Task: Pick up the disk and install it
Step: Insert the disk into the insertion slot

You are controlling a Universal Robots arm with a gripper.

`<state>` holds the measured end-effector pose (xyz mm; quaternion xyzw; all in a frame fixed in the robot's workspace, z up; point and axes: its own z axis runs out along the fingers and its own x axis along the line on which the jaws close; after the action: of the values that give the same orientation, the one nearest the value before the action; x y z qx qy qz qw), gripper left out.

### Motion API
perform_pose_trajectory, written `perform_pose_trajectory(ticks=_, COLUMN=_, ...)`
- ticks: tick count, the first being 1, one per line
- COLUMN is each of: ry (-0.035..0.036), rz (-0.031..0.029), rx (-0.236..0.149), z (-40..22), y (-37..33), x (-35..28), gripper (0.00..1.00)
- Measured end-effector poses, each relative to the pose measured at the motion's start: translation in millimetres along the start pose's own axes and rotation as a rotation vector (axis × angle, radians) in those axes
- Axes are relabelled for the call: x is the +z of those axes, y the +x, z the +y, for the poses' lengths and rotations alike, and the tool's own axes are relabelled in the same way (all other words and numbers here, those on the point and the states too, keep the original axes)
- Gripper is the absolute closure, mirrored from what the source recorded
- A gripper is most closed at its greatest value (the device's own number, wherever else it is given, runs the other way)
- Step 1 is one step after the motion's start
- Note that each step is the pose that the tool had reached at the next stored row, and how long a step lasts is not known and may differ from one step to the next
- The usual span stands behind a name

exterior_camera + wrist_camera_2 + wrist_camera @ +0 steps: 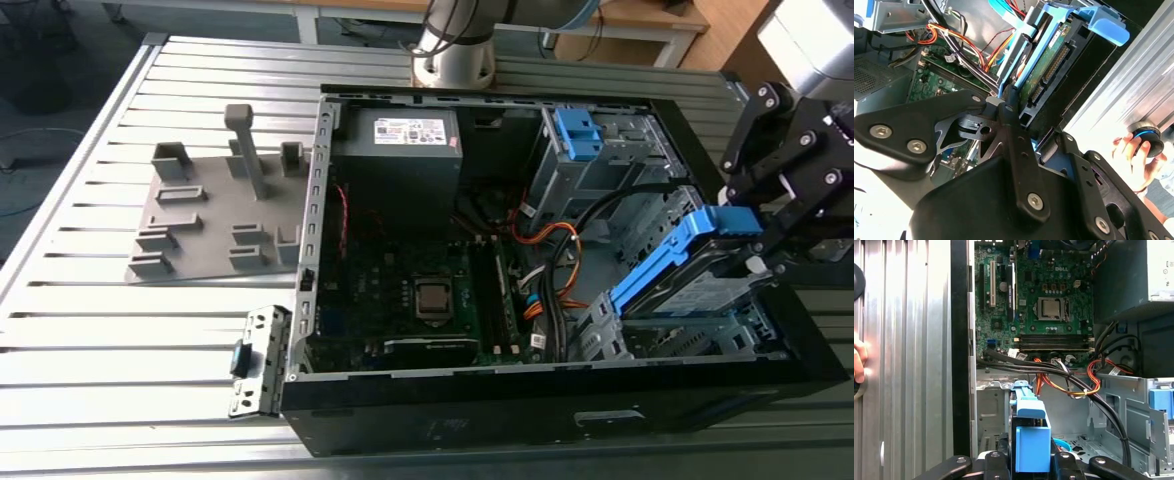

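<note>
The disk (694, 278) is a flat drive in bright blue carrier rails. It stands tilted on edge over the metal drive bay (667, 335) at the exterior view's right end of the open computer case (534, 400). My gripper (763, 232) is shut on the blue handle at the disk's upper end. In the second wrist view the disk (1051, 62) shows its green circuit side and connector, with my black fingers (1010, 107) closed at its end. The first wrist view has the blue carrier end (1031, 440) pinched in my gripper (1031, 462).
Black and orange cables (561, 250) run beside the bay, above the motherboard (414, 290). A grey power supply (396, 150) and a blue bracket (577, 130) sit at the case's far side. A grey fixture plate (220, 215) lies on the slatted table. A person's hand (1131, 150) rests near the case.
</note>
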<state>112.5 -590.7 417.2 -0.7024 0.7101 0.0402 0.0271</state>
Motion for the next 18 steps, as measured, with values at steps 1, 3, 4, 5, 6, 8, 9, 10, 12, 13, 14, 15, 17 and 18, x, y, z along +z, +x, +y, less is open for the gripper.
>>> perform_pose_trajectory(ticks=1, ry=0.0000, rz=0.0000, rx=0.000, z=0.0, y=0.0, x=0.3, gripper=0.64)
perform_pose_trajectory(ticks=3, ry=0.0000, rz=0.0000, rx=0.000, z=0.0, y=0.1, x=1.2, gripper=0.64)
perform_pose_trajectory(ticks=4, ry=0.0000, rz=0.0000, rx=0.000, z=0.0, y=0.2, x=1.9, gripper=0.64)
perform_pose_trajectory(ticks=5, ry=0.0000, rz=0.0000, rx=0.000, z=-0.1, y=0.2, x=2.7, gripper=0.64)
perform_pose_trajectory(ticks=6, ry=0.0000, rz=0.0000, rx=0.000, z=-0.1, y=0.3, x=3.4, gripper=0.64)
perform_pose_trajectory(ticks=8, ry=0.0000, rz=0.0000, rx=0.000, z=-0.1, y=0.4, x=4.6, gripper=0.64)
perform_pose_trajectory(ticks=9, ry=0.0000, rz=0.0000, rx=0.000, z=-0.1, y=0.5, x=5.1, gripper=0.64)
perform_pose_trajectory(ticks=10, ry=0.0000, rz=0.0001, rx=0.000, z=-0.1, y=0.5, x=5.6, gripper=0.64)
perform_pose_trajectory(ticks=12, ry=0.0000, rz=0.0001, rx=0.000, z=-0.1, y=0.6, x=6.7, gripper=0.64)
perform_pose_trajectory(ticks=13, ry=0.0000, rz=0.0001, rx=0.000, z=-0.1, y=0.7, x=7.2, gripper=0.64)
perform_pose_trajectory(ticks=14, ry=0.0000, rz=0.0001, rx=0.000, z=-0.1, y=0.7, x=7.9, gripper=0.64)
perform_pose_trajectory(ticks=15, ry=0.0000, rz=0.0001, rx=0.000, z=-0.2, y=0.8, x=8.5, gripper=0.64)
perform_pose_trajectory(ticks=17, ry=0.0000, rz=0.0001, rx=0.000, z=-0.2, y=0.9, x=9.9, gripper=0.64)
perform_pose_trajectory(ticks=18, ry=0.0000, rz=0.0000, rx=0.000, z=-0.2, y=1.0, x=10.6, gripper=0.64)
